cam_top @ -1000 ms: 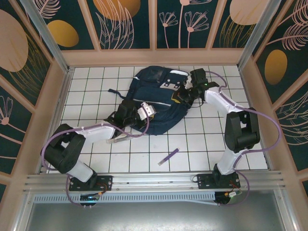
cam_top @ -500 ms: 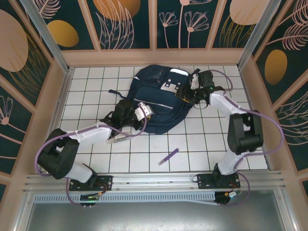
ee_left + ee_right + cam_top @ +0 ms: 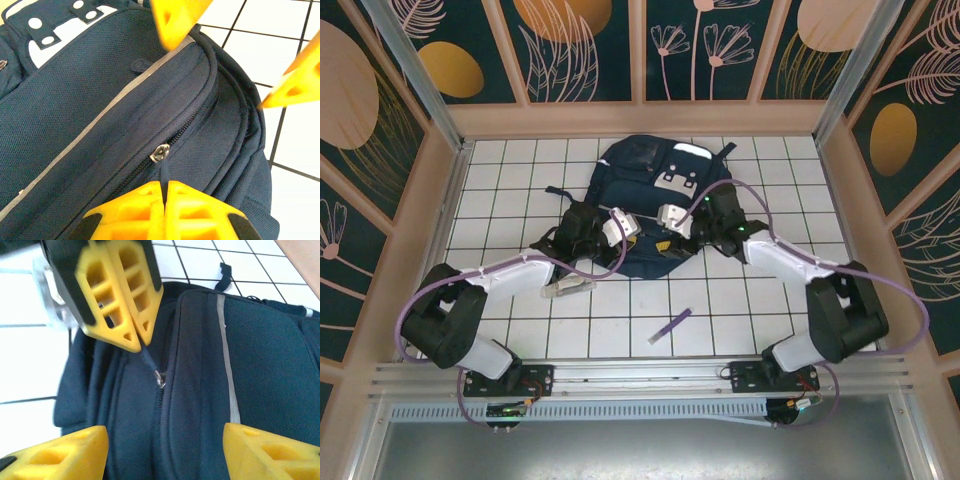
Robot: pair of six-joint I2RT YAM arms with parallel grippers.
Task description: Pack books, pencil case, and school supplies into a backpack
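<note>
One backpack (image 3: 640, 165) zipper pull (image 3: 161, 155) pinched by left hand (image 3: 165, 187); right hand (image 3: 164, 432) spread, seemingly empty.

The bench (image 3: 770, 300) is a white tiled surface crossed by a dark grid of lines, and the backpack (image 3: 638, 165) lies flat on it toward the far side, about midway across. A thin purple pen (image 3: 670, 326) lies slantwise on bare tiles toward the near edge, well apart from the backpack. A small clear-greyish packet (image 3: 567, 288) lies on the tiles near the backpack's near left corner.
</note>
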